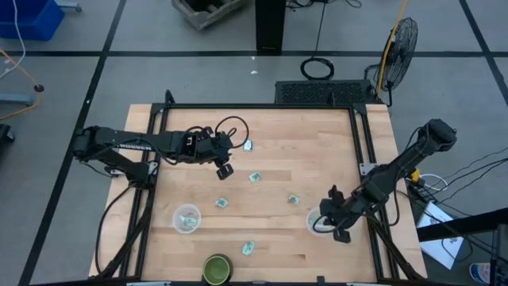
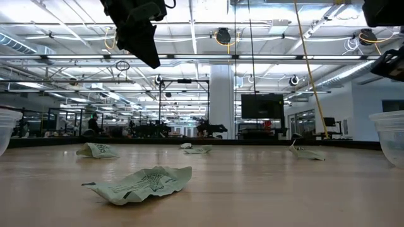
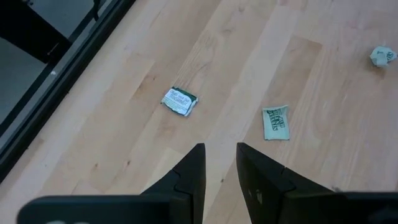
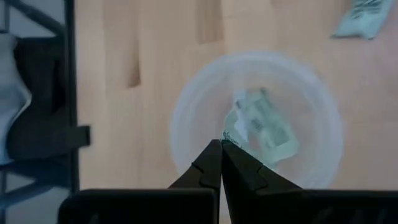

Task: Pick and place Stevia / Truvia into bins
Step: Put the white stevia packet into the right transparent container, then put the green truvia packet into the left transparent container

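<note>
1. The Stevia packets still lying loose are scattered over the middle of the table (image 1: 333, 127): one near the far edge (image 1: 248, 145), one at mid-table (image 1: 255, 177), one nearer the front (image 1: 221, 204), one toward the right (image 1: 293, 199), and one at the front by the dark green container (image 1: 248, 249).
2. In the left wrist view the far packet (image 3: 179, 101) lies ahead of the fingers, off to one side of their line, with a second packet (image 3: 276, 122) ahead on the other side. The second one's long axis runs roughly along the fingers' own direction. Neither sits between the tips.
3. The left gripper (image 1: 225, 170) hovers above the table between the far packet and the mid-table one, its fingers (image 3: 193, 168) parted by a narrow gap and holding nothing. It is the nearer arm to both, so I judge the next pick is its job, and it calls for a sideways shift before any descent.
4. The right gripper (image 1: 337, 230) hangs over the right bin (image 1: 320, 222). In its wrist view the fingertips are pressed together directly above a packet (image 4: 261, 127) that lies on the cup's floor. They appear to grip a packet.
5. The left bin (image 1: 187, 218) stands at the front left and shows pale contents.
6. The dark green container (image 1: 216, 268) at the front edge is no target.
</note>
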You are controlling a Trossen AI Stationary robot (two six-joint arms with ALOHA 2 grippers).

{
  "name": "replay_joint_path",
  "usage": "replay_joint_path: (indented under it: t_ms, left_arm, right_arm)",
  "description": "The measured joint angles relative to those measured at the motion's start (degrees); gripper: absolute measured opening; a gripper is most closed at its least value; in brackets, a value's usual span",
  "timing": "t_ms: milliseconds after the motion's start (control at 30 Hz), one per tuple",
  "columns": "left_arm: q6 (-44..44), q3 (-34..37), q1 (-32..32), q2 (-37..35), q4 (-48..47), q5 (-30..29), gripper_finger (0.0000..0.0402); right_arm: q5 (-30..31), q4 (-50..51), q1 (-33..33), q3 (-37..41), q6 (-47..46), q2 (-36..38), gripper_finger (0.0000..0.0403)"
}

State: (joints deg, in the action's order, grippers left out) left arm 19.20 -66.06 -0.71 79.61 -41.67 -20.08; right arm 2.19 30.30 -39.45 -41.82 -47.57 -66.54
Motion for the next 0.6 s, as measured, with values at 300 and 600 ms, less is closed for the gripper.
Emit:
replay_joint_path:
  t_ms: [300, 600]
  left_arm:
    - [0.15, 0.00, 0.00, 0.00, 0.00, 0.00, 0.0097]
    - [0.11, 0.00, -0.02, 0.00, 0.00, -0.02, 0.0097]
  right_arm:
    - [0.75, -5.08, 0.10, 2.92, -0.79, 0.02, 0.0018]
    - [0.73, -9.55, 0.12, 6.21, -1.03, 0.33, 0.0061]
